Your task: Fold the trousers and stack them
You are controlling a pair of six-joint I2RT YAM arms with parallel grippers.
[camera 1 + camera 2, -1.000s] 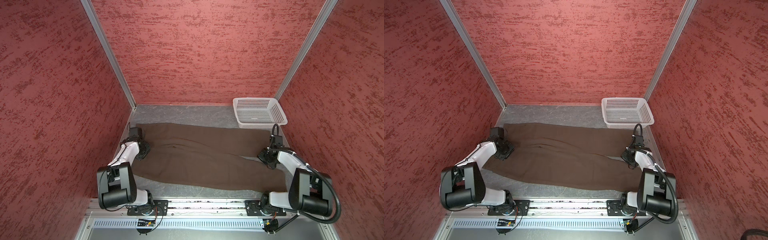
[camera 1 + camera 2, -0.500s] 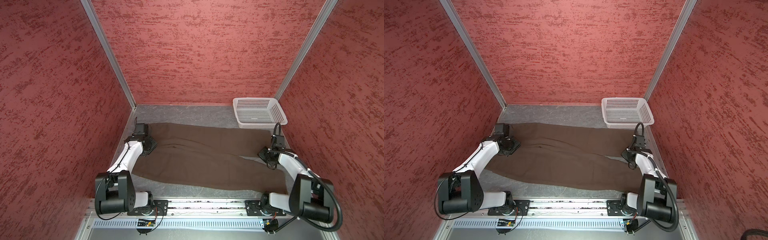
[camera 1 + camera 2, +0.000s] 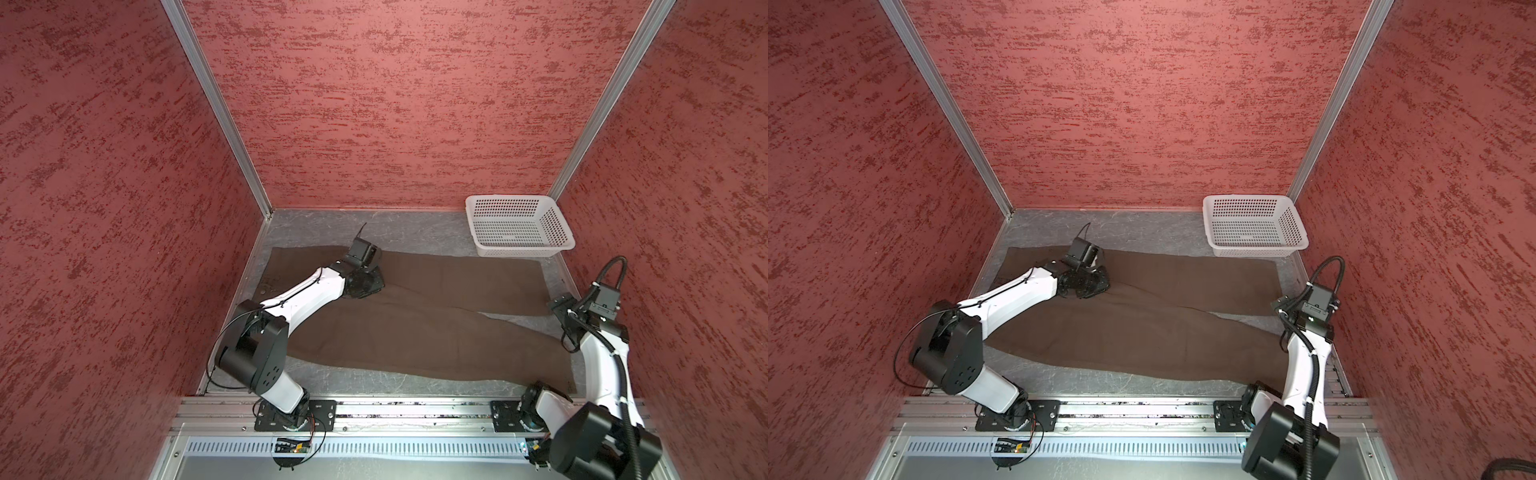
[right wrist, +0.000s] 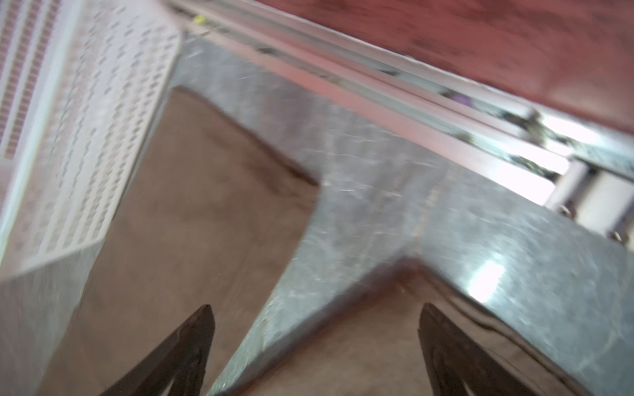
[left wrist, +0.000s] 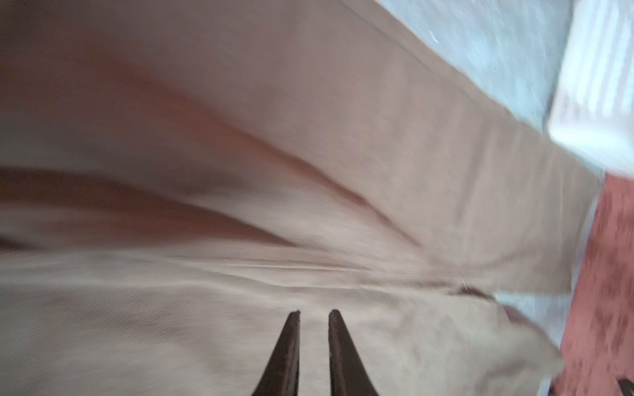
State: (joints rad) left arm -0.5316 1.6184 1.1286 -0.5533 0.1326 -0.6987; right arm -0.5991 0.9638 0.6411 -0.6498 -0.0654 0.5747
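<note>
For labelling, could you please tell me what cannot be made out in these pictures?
Left gripper: hidden under its wrist in both top views; left wrist view too blurred to show whether it pinches the trousers.
Trousers' near hem: partly behind the right arm in both top views.
Basket: blurred, cut off in right wrist view.

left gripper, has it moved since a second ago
Yes. In both top views the left gripper has moved from the left edge of the trousers toward their middle, nearer the white basket.
</note>
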